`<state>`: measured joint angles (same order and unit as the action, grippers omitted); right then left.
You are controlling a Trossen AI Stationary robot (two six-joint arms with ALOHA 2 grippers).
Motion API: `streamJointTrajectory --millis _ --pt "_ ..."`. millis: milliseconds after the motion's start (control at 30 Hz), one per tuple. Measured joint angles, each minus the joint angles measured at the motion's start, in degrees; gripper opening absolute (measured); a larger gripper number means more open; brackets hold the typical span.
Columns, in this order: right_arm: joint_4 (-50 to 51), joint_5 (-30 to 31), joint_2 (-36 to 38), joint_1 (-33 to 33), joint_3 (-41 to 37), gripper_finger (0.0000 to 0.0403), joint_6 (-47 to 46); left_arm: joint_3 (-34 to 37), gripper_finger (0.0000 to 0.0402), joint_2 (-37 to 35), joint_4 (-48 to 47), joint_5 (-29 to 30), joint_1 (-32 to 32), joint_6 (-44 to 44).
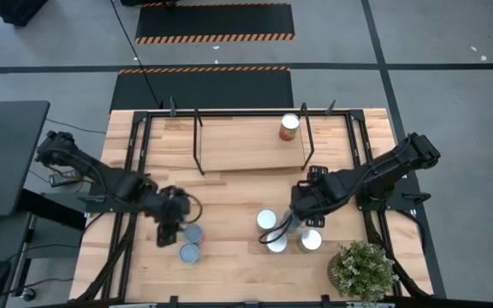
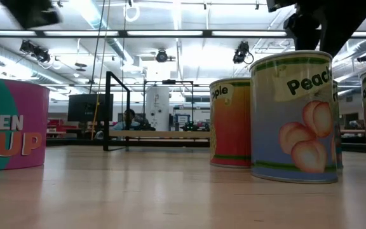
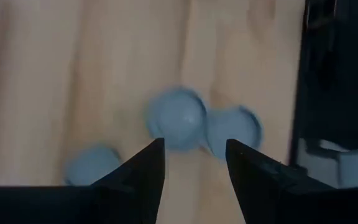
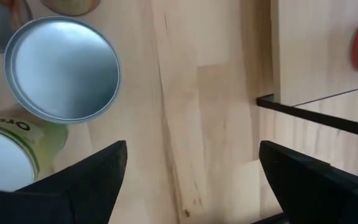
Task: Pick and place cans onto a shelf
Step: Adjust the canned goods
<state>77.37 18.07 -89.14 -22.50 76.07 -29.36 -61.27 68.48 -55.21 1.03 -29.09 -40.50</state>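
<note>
Several cans stand upright on the tabletop. Blue-topped cans (image 1: 193,233) (image 3: 176,118) stand in a cluster at the near left, beside my left gripper (image 1: 168,231) (image 3: 194,144), which hovers open above them. Silver- and white-topped cans (image 1: 266,220) (image 4: 64,68) cluster at the near right, where my right gripper (image 1: 292,224) (image 4: 191,146) hangs wide open above the bare wood beside them. One red-labelled can (image 1: 289,127) stands on the shelf (image 1: 246,145) at the far middle. In the low view the peach can (image 2: 294,114) stands closest.
A bushy green potted plant (image 1: 362,269) stands at the near right corner. The shelf's black rod frame (image 4: 316,115) rises just beyond the right gripper. A pink soup can (image 2: 11,124) shows at the low view's left. Bare wood lies between the two can clusters.
</note>
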Motion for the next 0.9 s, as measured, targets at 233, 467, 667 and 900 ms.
streamJointTrajectory --millis 233,467,667,900 --pt "0.06 3.44 0.0 -2.77 -0.02 0.0373 -0.44 7.76 0.0176 0.05 5.21 0.32 -8.9 -18.38" --pt "1.15 3.55 0.0 -3.3 -0.06 0.0373 1.01 13.32 0.0173 2.44 17.36 0.36 -14.25 -27.53" --pt "0.21 3.33 -0.02 -1.93 -0.06 0.0373 3.65 13.32 0.0156 9.56 21.92 -1.78 -14.83 -29.01" --pt "0.08 3.09 -0.02 -0.55 -0.08 0.0373 4.61 13.35 0.0144 16.05 27.24 -3.2 -14.49 -28.45"
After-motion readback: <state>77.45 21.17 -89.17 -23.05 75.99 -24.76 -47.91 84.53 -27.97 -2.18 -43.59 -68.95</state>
